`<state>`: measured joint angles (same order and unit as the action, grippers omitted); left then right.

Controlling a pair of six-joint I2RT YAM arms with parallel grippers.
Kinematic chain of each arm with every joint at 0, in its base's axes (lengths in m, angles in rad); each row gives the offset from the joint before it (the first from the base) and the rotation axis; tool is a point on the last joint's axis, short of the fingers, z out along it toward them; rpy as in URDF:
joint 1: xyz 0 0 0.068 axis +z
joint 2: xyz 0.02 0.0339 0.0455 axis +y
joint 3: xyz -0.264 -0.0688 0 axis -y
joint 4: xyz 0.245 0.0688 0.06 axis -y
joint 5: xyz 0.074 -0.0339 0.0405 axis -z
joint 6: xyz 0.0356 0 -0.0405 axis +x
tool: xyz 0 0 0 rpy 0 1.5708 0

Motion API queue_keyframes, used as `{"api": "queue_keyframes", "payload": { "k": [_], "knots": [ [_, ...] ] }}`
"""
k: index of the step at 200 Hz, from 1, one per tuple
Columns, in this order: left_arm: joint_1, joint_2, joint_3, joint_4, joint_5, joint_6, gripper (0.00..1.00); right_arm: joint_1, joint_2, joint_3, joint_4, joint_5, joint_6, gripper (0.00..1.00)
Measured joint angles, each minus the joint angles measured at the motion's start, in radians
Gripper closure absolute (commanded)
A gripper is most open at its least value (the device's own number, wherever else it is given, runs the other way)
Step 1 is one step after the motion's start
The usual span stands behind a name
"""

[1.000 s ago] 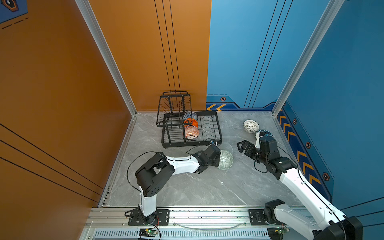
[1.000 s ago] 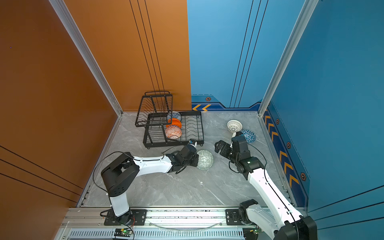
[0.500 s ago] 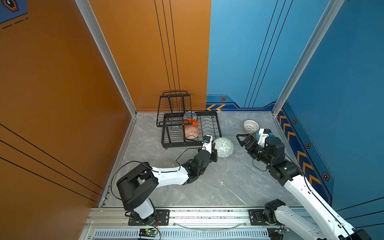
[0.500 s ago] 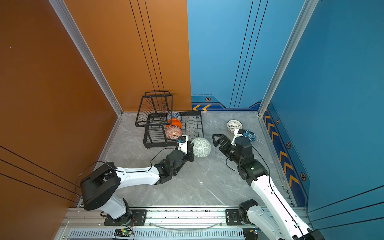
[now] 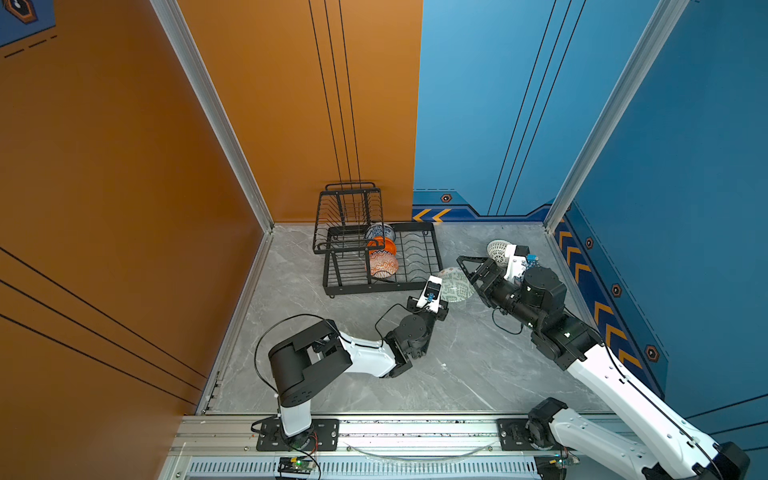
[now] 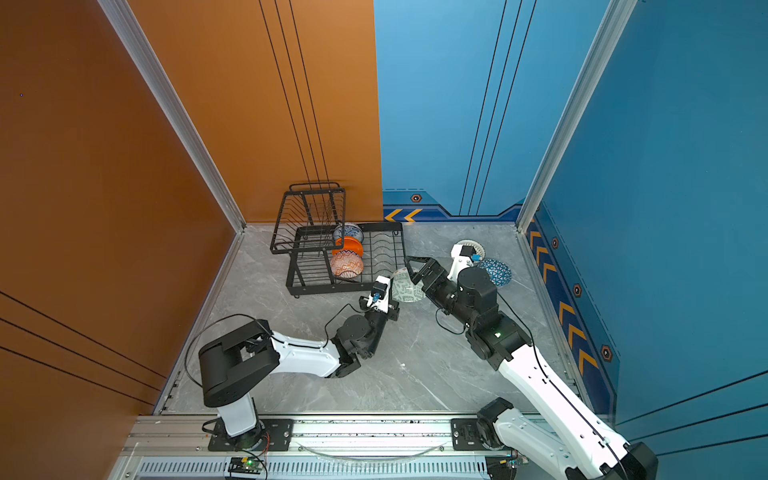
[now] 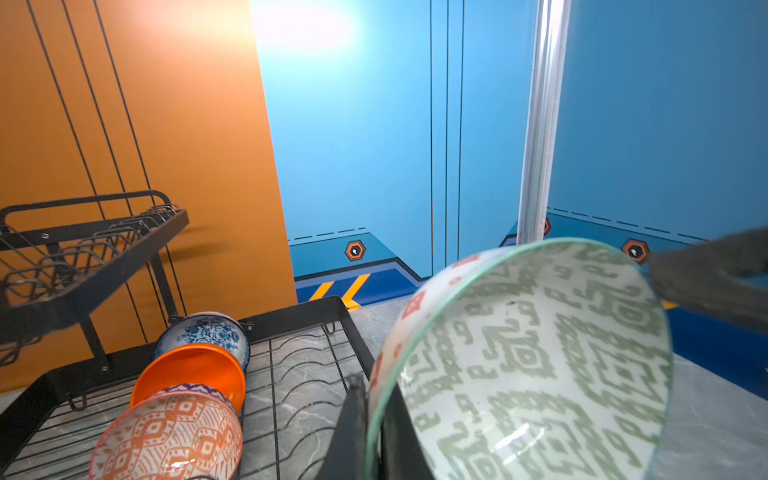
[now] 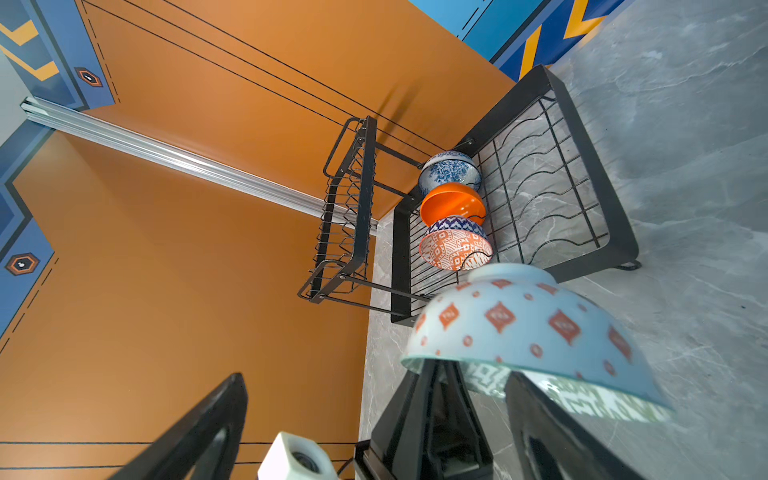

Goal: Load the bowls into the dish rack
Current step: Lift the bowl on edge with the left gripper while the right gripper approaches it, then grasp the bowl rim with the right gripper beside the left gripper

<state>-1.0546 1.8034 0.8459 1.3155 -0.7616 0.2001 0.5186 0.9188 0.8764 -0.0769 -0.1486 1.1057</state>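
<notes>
The left gripper point(image 7: 374, 428) is pressed tight on the rim of the pale green patterned bowl point(image 7: 532, 365). One black finger point(image 7: 353, 419) sits on the outside, which carries small orange diamonds, and the other sits inside on the green-figured face. The bowl is tilted on its side just past this gripper's fingertips in both top views point(image 5: 457, 284) point(image 6: 405, 286). It appears to be lifted off the grey marble-look tabletop point(image 5: 457, 374). The black wire dish rack point(image 7: 291, 312) lies ahead of the left gripper and to one side, with the held bowl outside its near corner. On the rack's lower tray three bowls stand on edge in a row. The orange-white geometric bowl point(image 7: 170, 436) is nearest the gripper, then comes the plain glossy orange bowl point(image 7: 191, 370), and the blue-white floral bowl point(image 7: 203, 332) is farthest. The right gripper point(image 8: 376, 376) faces the same green bowl from the opposite side with its jaws spread wide. One finger point(image 8: 548, 432) lies close by the bowl's rim, but I cannot tell whether it touches. Behind the right gripper, beside its wrist, the white lattice-patterned bowl point(image 6: 480, 249) and the blue triangle-patterned bowl point(image 6: 496, 270) rest on the tabletop, just beside each other.
</notes>
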Motion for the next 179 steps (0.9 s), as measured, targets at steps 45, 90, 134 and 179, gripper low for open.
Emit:
{"api": "queue_keyframes", "payload": {
  "k": [45,90,134,179],
  "knots": [
    [0.045,0.028,0.095,0.023,-0.025,0.074,1.0,0.028,0.04,0.039,0.019,0.01,0.021,0.14],
    [0.051,0.029,0.119,0.026,-0.036,0.111,1.0,0.031,0.139,0.086,0.098,0.039,0.065,0.28],
    [0.051,0.029,0.119,0.025,-0.046,0.122,1.0,0.024,0.228,0.103,0.185,0.083,0.15,0.45],
    [0.051,0.011,0.106,0.025,-0.051,0.126,1.0,0.024,0.293,0.103,0.256,0.13,0.236,0.65]
  ]
}}
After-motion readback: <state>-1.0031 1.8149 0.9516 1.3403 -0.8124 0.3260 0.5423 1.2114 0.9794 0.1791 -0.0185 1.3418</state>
